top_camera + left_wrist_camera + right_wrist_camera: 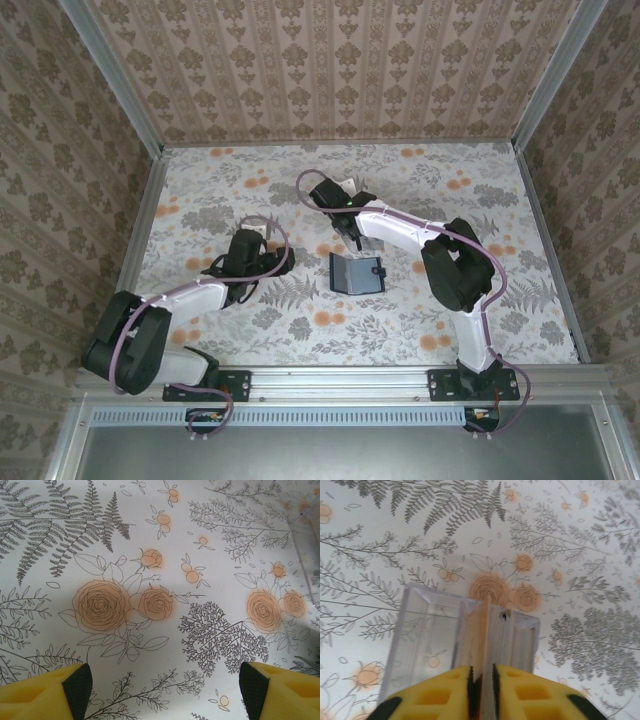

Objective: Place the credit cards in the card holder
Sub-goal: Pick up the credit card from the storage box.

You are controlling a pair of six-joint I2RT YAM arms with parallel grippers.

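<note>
Beige damask walls [330, 60] are enclosing the desk [300, 330], which is wearing a floral cloth; a metal rail [340, 378] is running along its near edge.

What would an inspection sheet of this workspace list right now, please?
Surface: floral tablecloth, lying flat.
Job's things: card holder lying open mid-table; credit cards standing on edge in a clear box.
Clutter: nothing seen.
Grippers: left gripper open over bare cloth; right gripper closed on the credit cards.
Cables: purple cables run along both arms, clear of the card holder.
Surroundings: patterned walls; metal frame rail at the near edge.
</note>
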